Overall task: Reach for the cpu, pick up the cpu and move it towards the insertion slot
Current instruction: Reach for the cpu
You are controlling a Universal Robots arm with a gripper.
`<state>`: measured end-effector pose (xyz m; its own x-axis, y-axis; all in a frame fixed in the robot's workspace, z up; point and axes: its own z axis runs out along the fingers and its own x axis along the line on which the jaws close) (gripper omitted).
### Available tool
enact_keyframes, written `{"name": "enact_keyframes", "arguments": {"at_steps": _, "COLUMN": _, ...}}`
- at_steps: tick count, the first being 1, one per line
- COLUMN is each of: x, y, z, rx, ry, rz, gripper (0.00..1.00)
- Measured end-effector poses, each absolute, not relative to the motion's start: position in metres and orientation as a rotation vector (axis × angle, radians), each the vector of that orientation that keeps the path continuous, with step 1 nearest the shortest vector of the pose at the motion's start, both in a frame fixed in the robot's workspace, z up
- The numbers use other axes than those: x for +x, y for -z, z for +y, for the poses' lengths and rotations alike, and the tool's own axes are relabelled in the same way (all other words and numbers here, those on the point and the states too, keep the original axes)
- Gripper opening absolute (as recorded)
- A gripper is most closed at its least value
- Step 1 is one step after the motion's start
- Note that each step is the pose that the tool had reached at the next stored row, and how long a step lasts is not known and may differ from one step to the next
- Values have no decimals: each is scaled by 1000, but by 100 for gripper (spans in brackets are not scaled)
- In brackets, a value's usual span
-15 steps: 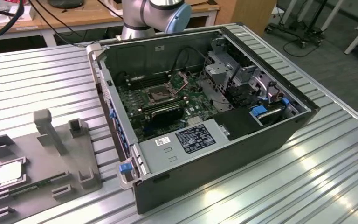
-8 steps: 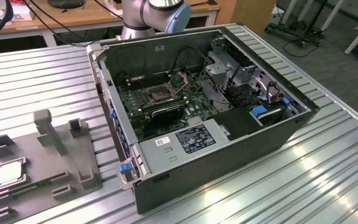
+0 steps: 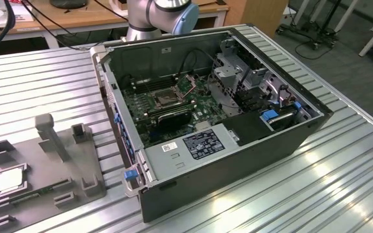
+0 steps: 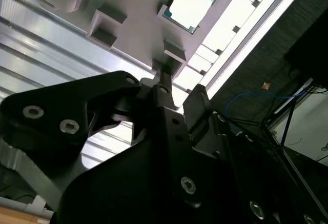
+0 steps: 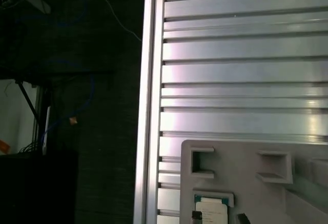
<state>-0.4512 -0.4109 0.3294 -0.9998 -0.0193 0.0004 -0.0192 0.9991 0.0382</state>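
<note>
The cpu (image 3: 9, 180), a flat silvery square with a thin green rim, lies in a pocket of the grey fixture (image 3: 44, 165) at the exterior view's lower left. In the second wrist view my gripper (image 4: 169, 85) hangs above the fixture, and the cpu (image 4: 192, 3) lies some way beyond its tip, apart from it. The first wrist view catches the cpu (image 5: 211, 211) in its fixture pocket near the table's edge. The insertion slot (image 3: 163, 98), a dark square socket with a silver frame, sits on the green motherboard inside the open computer case (image 3: 238, 145).
The fixture has upright grey posts (image 3: 50, 136) and a long green memory stick (image 3: 41, 191) beside the cpu. The ribbed aluminium table (image 3: 329, 184) ends in an edge (image 5: 151, 80) with dark floor beyond. The arm's base (image 3: 154, 14) stands behind the case.
</note>
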Motion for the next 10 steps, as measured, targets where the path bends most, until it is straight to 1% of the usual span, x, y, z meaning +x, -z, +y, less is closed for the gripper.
{"name": "enact_keyframes", "arguments": {"at_steps": 1, "x": -451, "y": -327, "z": -412, "rx": 30, "ry": 60, "rz": -3140, "gripper": 41}}
{"name": "enact_keyframes", "arguments": {"at_steps": 2, "x": -451, "y": -326, "z": -413, "rx": 30, "ry": 60, "rz": -3140, "gripper": 41}}
{"name": "enact_keyframes", "arguments": {"at_steps": 3, "x": -451, "y": -324, "z": -415, "rx": 30, "ry": 60, "rz": -3140, "gripper": 47}}
{"name": "enact_keyframes", "arguments": {"at_steps": 4, "x": -451, "y": -322, "z": -417, "rx": 30, "ry": 60, "rz": -3140, "gripper": 47}}
{"name": "enact_keyframes", "arguments": {"at_steps": 7, "x": -451, "y": -316, "z": -422, "rx": 30, "ry": 60, "rz": -3140, "gripper": 64}}
{"name": "enact_keyframes", "arguments": {"at_steps": 8, "x": -451, "y": -315, "z": -423, "rx": 30, "ry": 60, "rz": -3140, "gripper": 64}}
{"name": "enact_keyframes", "arguments": {"at_steps": 9, "x": -451, "y": -315, "z": -423, "rx": 30, "ry": 60, "rz": -3140, "gripper": 70}}
{"name": "enact_keyframes", "arguments": {"at_steps": 10, "x": -451, "y": -315, "z": -423, "rx": 30, "ry": 60, "rz": -3140, "gripper": 70}}
